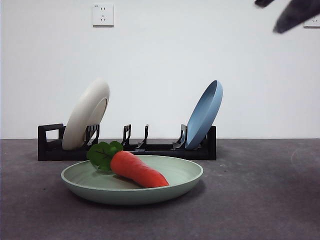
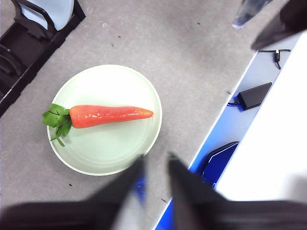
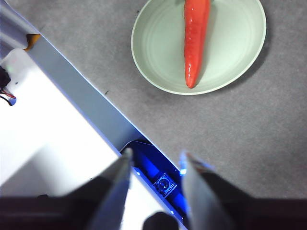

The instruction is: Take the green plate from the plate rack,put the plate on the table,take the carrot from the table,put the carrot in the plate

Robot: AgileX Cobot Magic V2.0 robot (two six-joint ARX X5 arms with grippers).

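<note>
The green plate [image 1: 132, 186] lies flat on the table [image 1: 260, 200] in front of the plate rack [image 1: 150, 148]. The carrot [image 1: 139, 170] lies inside it, leafy top toward the rack. The left wrist view shows the plate [image 2: 105, 143] and carrot [image 2: 110, 115] from high above, beyond my left gripper [image 2: 156, 160], which is nearly closed and empty. The right wrist view shows the plate [image 3: 225, 52] and carrot [image 3: 195, 38] far from my right gripper [image 3: 156, 160], which is open, empty and over the table's edge. A dark arm tip [image 1: 295, 12] shows at the front view's top right corner.
The rack holds a cream-white plate [image 1: 86, 120] at the handle end and a blue plate [image 1: 204, 115] at the other end. The middle slots hold nothing. A black power adapter [image 2: 254, 95] and cables lie beyond the table's edge [image 2: 225, 115].
</note>
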